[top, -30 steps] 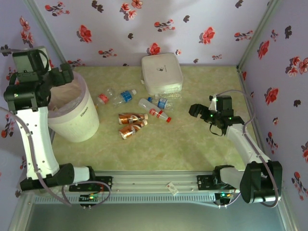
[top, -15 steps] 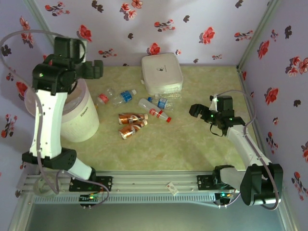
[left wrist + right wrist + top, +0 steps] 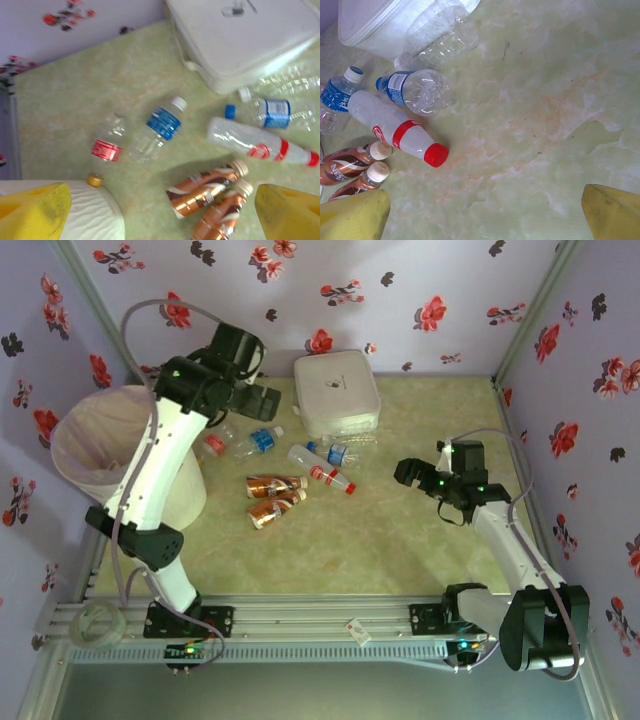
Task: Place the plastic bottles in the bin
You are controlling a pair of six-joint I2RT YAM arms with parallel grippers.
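Left pincer (image 3: 162, 210) and right pincer (image 3: 482, 212) both wide apart, empty; 2 brown-wrapped bottles (image 3: 207, 186), lettering illegible

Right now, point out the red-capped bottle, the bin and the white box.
red-capped bottle (image 3: 395, 129), right wrist view, mid-body label.
bin (image 3: 68, 455), top external view, bag-lined left rim.
white square box (image 3: 240, 35), left wrist view, lid top.

bottles (image 3: 275, 485) right of bin (image 3: 182, 490) (near), box (image 3: 336, 392) behind
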